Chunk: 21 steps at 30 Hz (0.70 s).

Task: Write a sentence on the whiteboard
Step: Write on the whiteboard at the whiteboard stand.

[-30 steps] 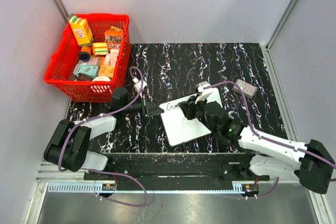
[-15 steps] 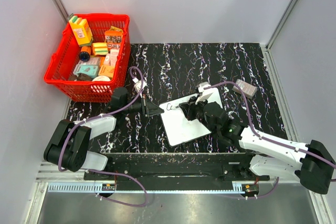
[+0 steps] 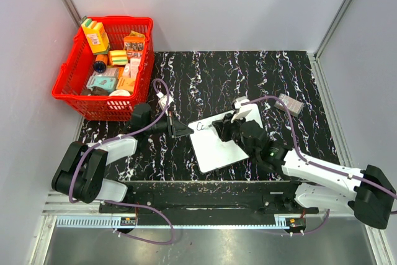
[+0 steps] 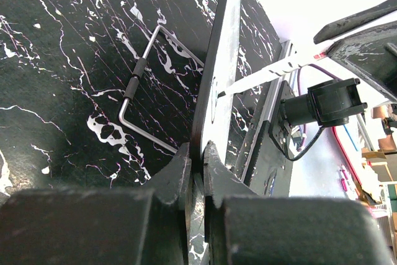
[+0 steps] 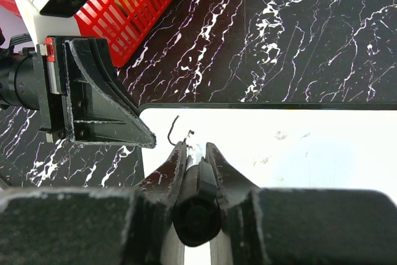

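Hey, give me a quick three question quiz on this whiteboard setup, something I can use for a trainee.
1. True or false: the right gripper is shut on a black marker.
2. What is the left gripper pinching? A the marker, B the edge of the whiteboard, C the red basket.
3. How much writing is on the board?
Key: 1 true. 2 B. 3 Only a few dark strokes, near the corner by the left gripper.
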{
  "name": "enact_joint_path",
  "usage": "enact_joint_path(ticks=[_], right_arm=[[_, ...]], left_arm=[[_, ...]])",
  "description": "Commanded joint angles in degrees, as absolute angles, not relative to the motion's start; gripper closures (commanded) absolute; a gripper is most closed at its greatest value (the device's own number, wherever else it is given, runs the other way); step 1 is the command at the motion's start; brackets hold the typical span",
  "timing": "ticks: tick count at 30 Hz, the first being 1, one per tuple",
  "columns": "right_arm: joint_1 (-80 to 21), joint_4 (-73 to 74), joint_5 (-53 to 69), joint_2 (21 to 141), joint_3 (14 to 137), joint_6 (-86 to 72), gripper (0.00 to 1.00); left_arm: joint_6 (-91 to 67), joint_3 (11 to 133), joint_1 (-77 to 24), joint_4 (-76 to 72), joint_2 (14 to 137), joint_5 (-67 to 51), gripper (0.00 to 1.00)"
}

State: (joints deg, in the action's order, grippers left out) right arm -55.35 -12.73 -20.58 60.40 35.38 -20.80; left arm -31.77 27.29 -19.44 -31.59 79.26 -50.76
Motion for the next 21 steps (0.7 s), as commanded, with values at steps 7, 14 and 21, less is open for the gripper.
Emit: enact_joint_path(ticks=[7, 14, 21], right_arm=[[-55.28, -13.18, -27.07, 62.23, 37.79, -20.04, 1.00], [-55.28, -14.59, -27.16, 61.96, 38.14, -19.86, 1.00], [-55.37, -15.55, -26.11, 62.49, 38.15, -19.78, 1.00]], left_arm=[[-23.20, 27.42, -19.51, -30.23, 80.68, -47.11, 1.00], [-23.20, 27.42, -19.51, -30.32, 80.60, -47.20, 1.00], [-23.29, 27.51, -19.51, -30.41, 80.68, -47.29, 1.00]])
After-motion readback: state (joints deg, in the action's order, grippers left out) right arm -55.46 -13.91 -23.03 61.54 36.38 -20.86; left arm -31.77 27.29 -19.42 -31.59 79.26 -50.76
